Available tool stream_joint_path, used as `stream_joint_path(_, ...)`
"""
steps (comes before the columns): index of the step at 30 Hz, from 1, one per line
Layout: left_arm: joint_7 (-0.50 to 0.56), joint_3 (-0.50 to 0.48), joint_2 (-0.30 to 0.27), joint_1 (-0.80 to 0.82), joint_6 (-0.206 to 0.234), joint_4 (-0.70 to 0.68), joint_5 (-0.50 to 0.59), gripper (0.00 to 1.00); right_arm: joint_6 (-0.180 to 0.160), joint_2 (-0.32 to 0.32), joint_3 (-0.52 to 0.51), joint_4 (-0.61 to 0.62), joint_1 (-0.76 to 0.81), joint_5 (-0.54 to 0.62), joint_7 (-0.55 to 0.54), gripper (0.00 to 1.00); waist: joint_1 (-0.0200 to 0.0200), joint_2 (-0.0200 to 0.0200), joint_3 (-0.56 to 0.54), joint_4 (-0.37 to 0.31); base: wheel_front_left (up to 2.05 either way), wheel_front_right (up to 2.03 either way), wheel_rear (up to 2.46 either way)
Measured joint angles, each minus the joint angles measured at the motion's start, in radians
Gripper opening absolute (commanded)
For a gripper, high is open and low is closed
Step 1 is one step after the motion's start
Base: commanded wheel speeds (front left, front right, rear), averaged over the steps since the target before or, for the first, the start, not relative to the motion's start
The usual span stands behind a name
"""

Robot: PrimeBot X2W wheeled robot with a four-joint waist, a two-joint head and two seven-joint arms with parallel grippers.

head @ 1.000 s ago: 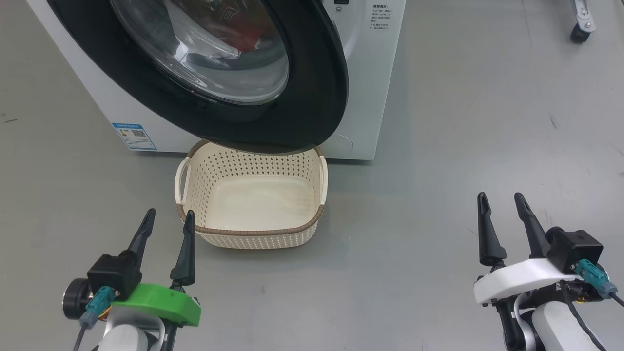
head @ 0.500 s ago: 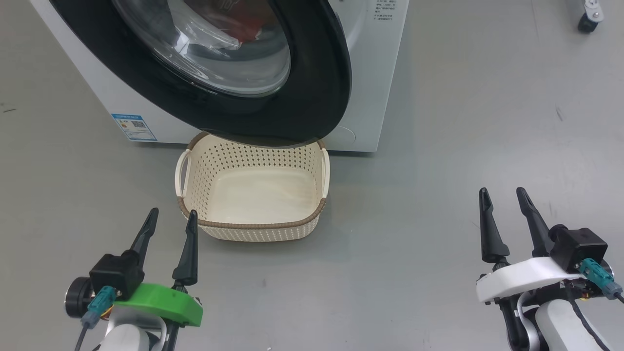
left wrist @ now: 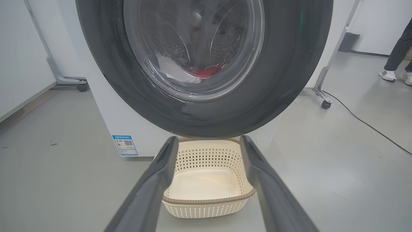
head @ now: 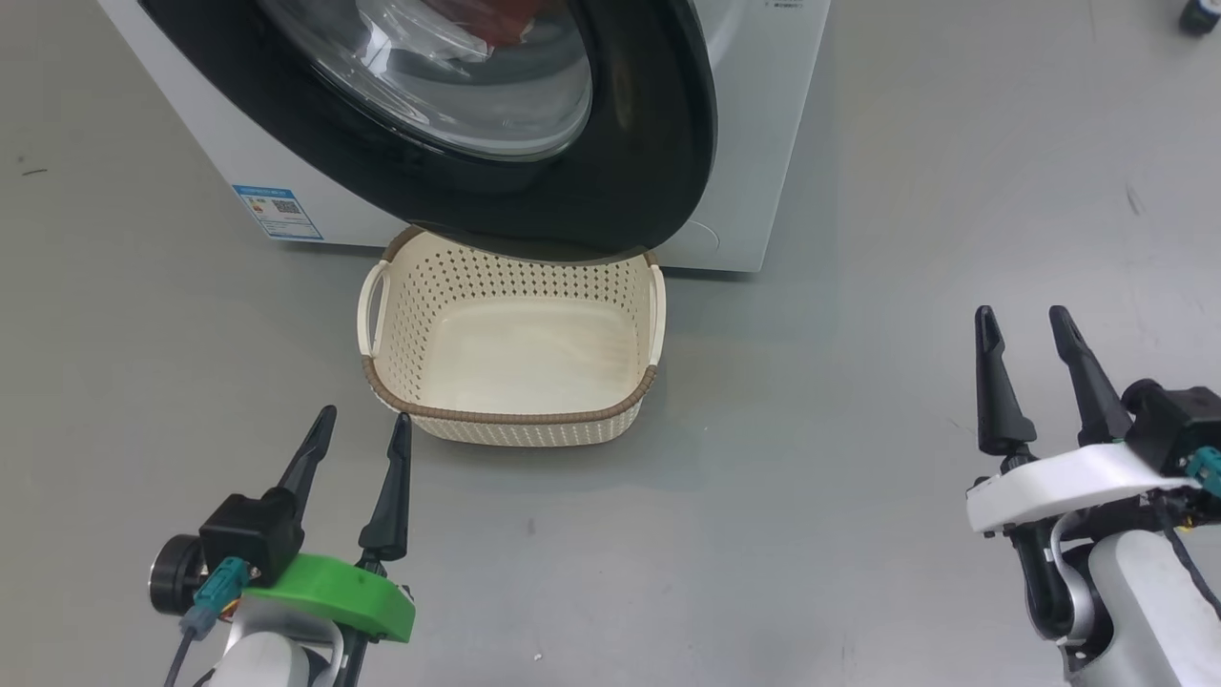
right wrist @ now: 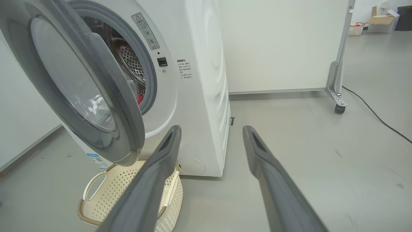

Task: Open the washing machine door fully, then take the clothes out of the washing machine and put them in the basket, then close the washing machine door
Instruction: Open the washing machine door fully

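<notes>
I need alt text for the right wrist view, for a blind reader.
A white washing machine with its washing machine door partly open; an empty cream basket sits on the grey floor below the door. The right gripper's two dark fingers stand apart in the foreground, holding nothing.

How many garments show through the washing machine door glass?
2: a white cloth at the left, a red piece just right of it; more may lie hidden.

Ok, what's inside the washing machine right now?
Through the glass of the partly open washing machine door, a white cloth and a red piece lie low in the perforated drum. The door's black rim covers the rest, so any other clothes cannot be seen.
</notes>
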State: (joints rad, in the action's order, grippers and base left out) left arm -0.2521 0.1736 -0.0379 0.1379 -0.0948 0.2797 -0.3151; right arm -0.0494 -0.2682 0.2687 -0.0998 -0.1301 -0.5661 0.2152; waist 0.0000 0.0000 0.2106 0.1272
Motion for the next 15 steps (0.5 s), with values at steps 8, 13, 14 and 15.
stream_joint_path(8,0.0,0.031,0.0,0.019,-0.005,0.002,-0.011,1.0,0.031,-0.033,-0.005,-0.004,-0.104,-0.032,-0.079,1.0,0.0,0.0,0.021,0.025,0.0,0.0,0.0)
stream_joint_path(13,0.0,0.058,0.0,0.029,-0.007,0.002,-0.024,1.0,0.049,-0.01,-0.047,-0.01,-0.173,-0.145,-0.146,1.0,0.0,0.0,0.038,0.043,0.0,0.0,0.0)
stream_joint_path(14,0.0,0.061,0.0,0.031,-0.007,0.002,-0.026,1.0,0.049,-0.006,-0.06,-0.012,-0.187,-0.171,-0.16,1.0,0.0,0.0,0.042,0.047,0.0,0.0,0.0)
stream_joint_path(15,0.0,0.063,0.001,0.034,-0.007,0.002,-0.029,1.0,0.049,-0.002,-0.07,-0.013,-0.201,-0.195,-0.175,1.0,0.0,0.0,0.046,0.051,0.0,0.0,0.0)
